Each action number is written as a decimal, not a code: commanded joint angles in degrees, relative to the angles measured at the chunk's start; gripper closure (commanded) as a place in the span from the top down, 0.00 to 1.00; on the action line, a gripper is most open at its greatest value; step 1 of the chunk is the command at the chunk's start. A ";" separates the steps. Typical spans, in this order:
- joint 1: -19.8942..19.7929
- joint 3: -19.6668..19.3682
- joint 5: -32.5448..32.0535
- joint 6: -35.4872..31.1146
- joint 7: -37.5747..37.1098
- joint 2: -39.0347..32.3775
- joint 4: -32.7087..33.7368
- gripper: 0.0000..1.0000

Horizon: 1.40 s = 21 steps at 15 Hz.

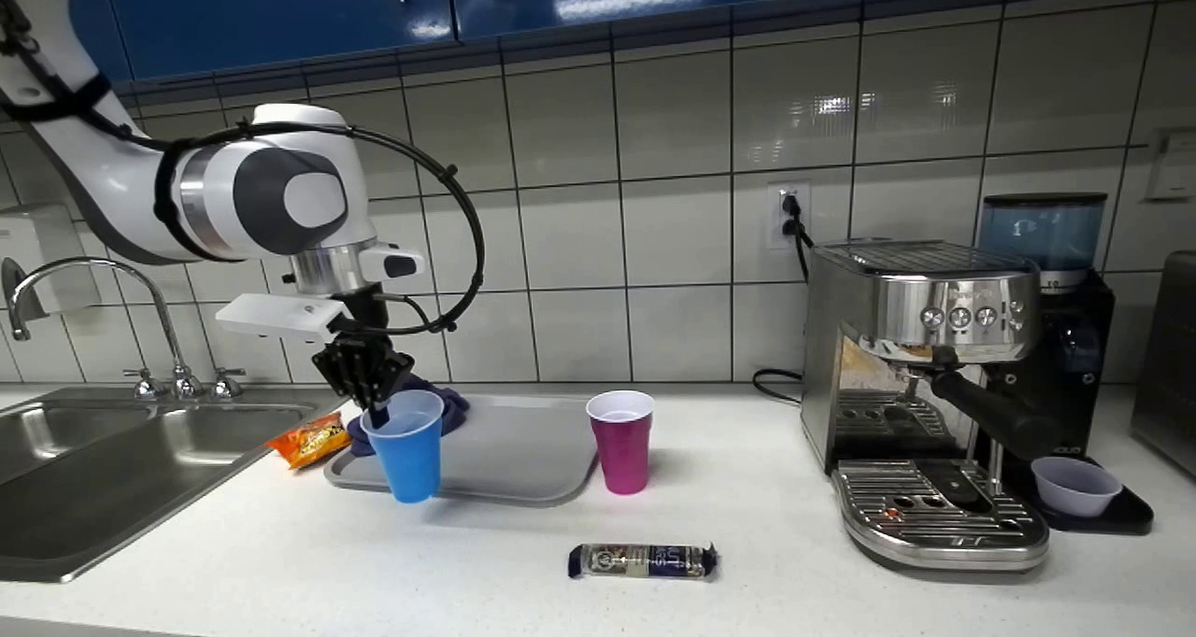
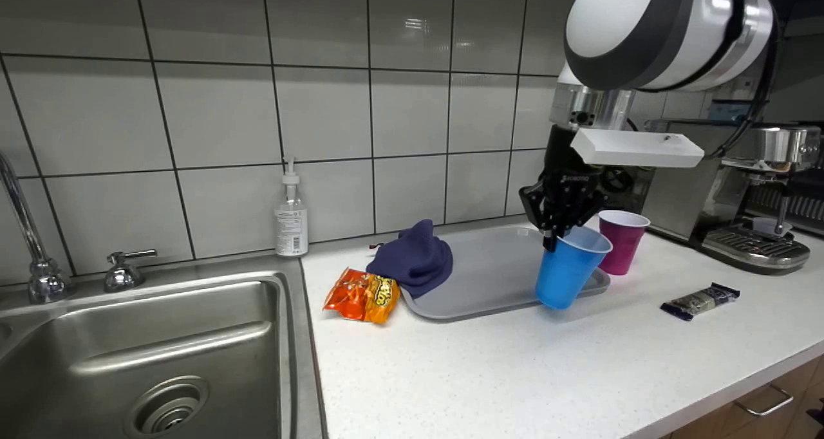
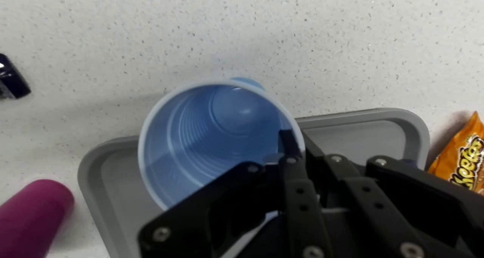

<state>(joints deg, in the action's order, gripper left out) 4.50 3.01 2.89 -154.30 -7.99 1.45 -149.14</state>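
Pinching the rim of a tilted blue cup, a Robotiq gripper has one finger inside and one outside, holding the cup at the front edge of a gray tray on a speckled white counter. Near one end of the tray stands an upright, white-rimmed magenta cup. Bunched partly over the opposite end lies a purple cloth, an orange snack bag just beside it. A wrapped bar lies flat on the counter, apart from both cups. Farther off, a steel sink has a pump bottle near its back corner. Well apart, past the magenta cup, sits a steel espresso machine, with a small lilac bowl and a black grinder near it. White tiles line the wall behind.
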 commanded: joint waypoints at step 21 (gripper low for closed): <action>5.10 2.09 -6.98 9.53 -2.65 -15.24 22.19 0.01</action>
<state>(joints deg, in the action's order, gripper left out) 8.86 5.10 -2.46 -147.22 -9.06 -11.33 -130.43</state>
